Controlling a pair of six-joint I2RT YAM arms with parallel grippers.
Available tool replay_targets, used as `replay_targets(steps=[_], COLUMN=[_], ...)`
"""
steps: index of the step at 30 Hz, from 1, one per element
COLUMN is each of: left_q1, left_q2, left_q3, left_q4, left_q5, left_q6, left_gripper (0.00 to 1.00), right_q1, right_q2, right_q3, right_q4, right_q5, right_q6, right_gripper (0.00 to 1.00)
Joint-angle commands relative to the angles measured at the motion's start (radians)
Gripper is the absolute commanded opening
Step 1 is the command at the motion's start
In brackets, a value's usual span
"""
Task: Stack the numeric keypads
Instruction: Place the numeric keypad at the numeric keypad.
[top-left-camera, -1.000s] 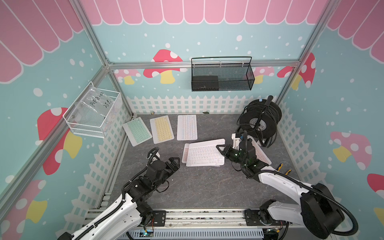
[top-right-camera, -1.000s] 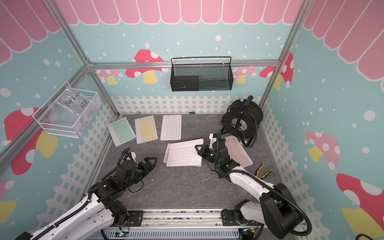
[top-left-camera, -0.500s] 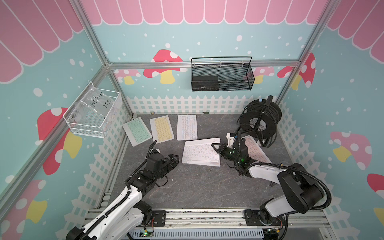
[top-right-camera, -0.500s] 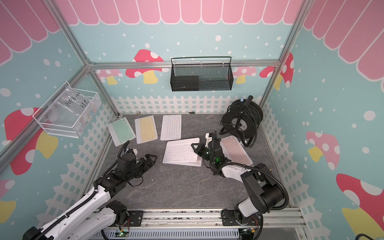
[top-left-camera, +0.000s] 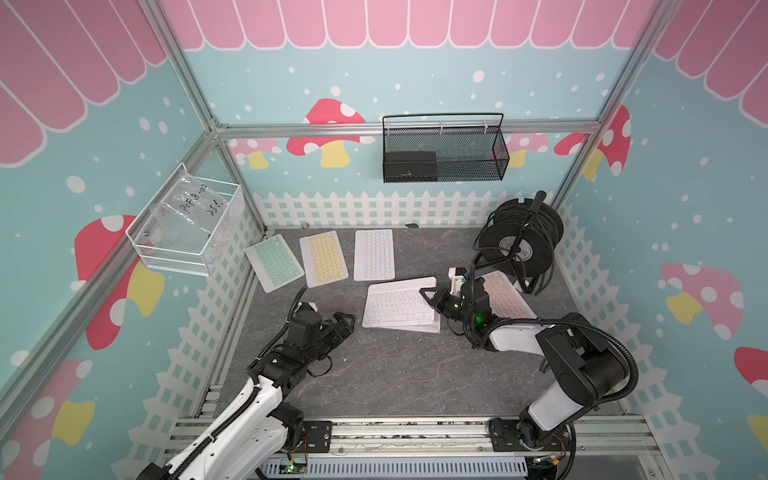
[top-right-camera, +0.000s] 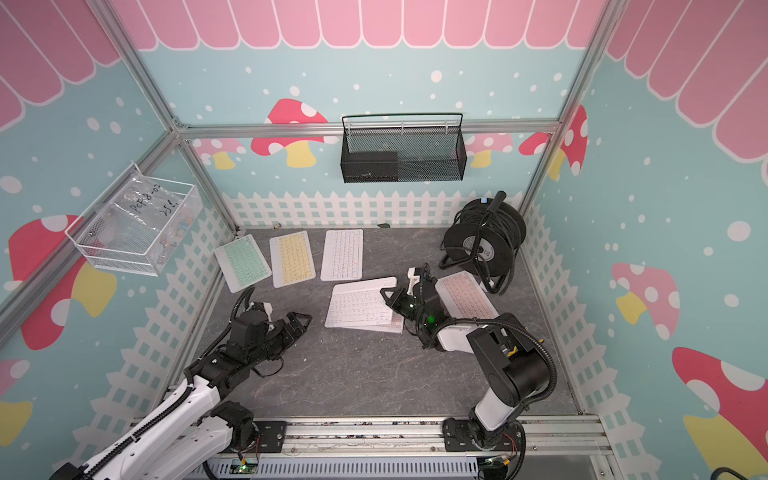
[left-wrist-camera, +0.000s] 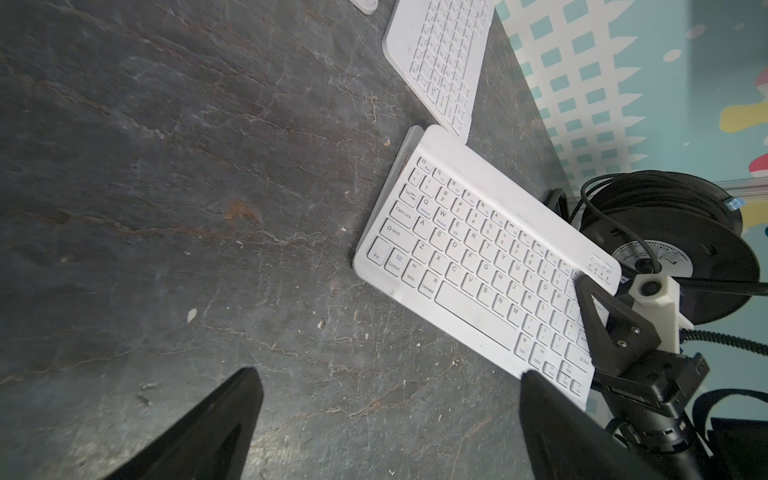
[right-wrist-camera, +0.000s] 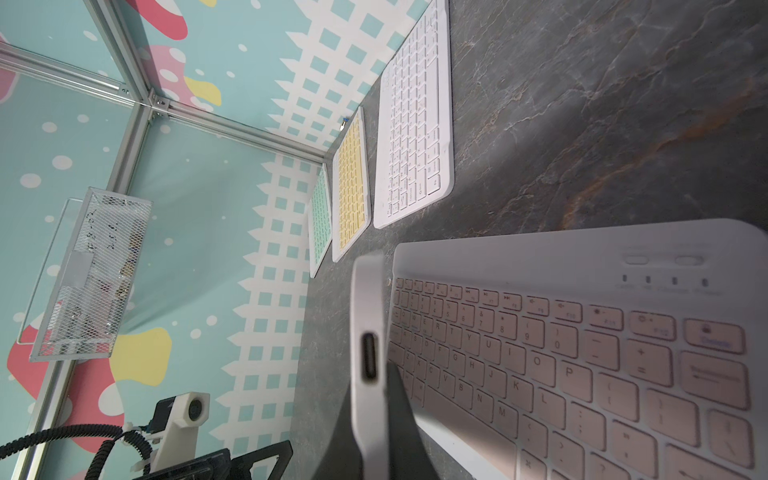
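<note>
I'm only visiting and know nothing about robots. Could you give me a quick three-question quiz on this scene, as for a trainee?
1. True or false: the left gripper holds a keypad.
2. The right gripper is: A) wide open, B) shut on the edge of the white keypad, C) out of sight.
3. How many keypads lie in the row by the back fence?
Key: 1 false, it is open and empty. 2 B. 3 three: mint keypad, yellow keypad, pastel keypad.

Bright, even light falls from overhead and shadows stay soft. In the right wrist view the white keypad (right-wrist-camera: 368, 316) edge pinched in the right gripper (right-wrist-camera: 374, 399) is slightly soft, and the pink keypad (right-wrist-camera: 582, 353) next to it is sharp enough to read most of its keys. The fingers (left-wrist-camera: 216, 424) of the left gripper (left-wrist-camera: 388, 376) are dark and defocused. Straight lines bow toward the edges in both top views.
</note>
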Motion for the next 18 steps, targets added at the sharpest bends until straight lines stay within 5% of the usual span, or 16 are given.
replay_targets(steps=[1, 18], left_q1=[0.008, 0.008], left_q2=[-0.014, -0.010], left_q3=[-0.015, -0.024], left_q4=[0.006, 0.006], left_q5=[0.012, 0.014], left_q6=[-0.001, -0.014], left_gripper=[0.99, 0.99], right_q1=[-0.018, -0.037], right_q2=[0.012, 0.111], right_q3=[0.032, 0.074], right_q4=[0.095, 0.049], right_q5=[-0.018, -0.120], right_q6=[0.009, -0.003], right_gripper=[0.05, 0.05])
